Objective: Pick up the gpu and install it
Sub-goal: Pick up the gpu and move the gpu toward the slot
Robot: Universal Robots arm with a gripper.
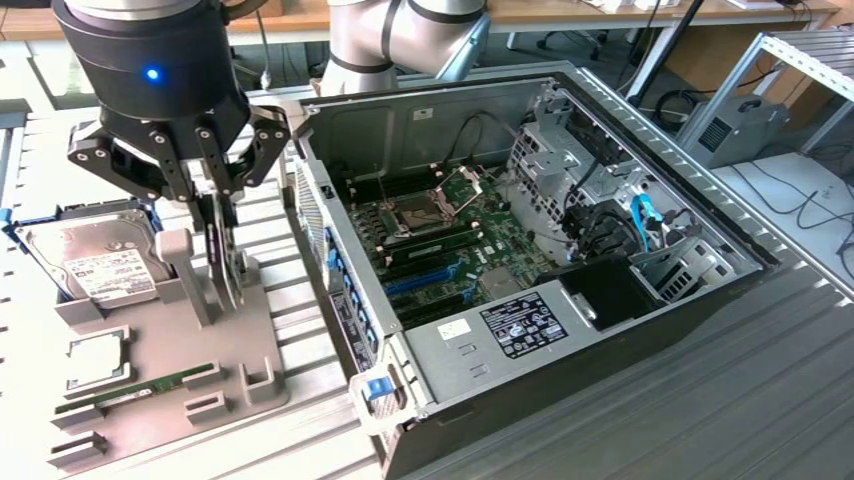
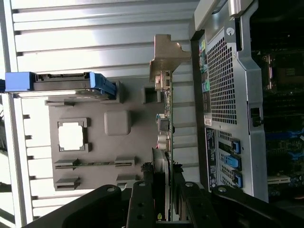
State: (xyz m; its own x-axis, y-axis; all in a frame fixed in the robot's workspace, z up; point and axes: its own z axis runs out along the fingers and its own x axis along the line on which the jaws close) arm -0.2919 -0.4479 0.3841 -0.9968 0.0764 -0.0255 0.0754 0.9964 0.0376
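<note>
Exterior view: the gripper point(image 1: 222, 243) hangs over the gray tray point(image 1: 254, 345), fingers point(image 1: 211, 200) clamped on the upright gpu point(image 1: 232, 283), beside the open case point(image 1: 447, 345).

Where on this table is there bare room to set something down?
Widest: the bare slatted table at the exterior view's right of the computer case. A narrow strip lies between case and grey parts tray. The tray is crowded: hard drive, memory stick, and the end effector at the gpu.

Bright, even light; glare washes the slatted table point(image 2: 95, 42); computer case point(image 2: 237, 104) interior dark.
</note>
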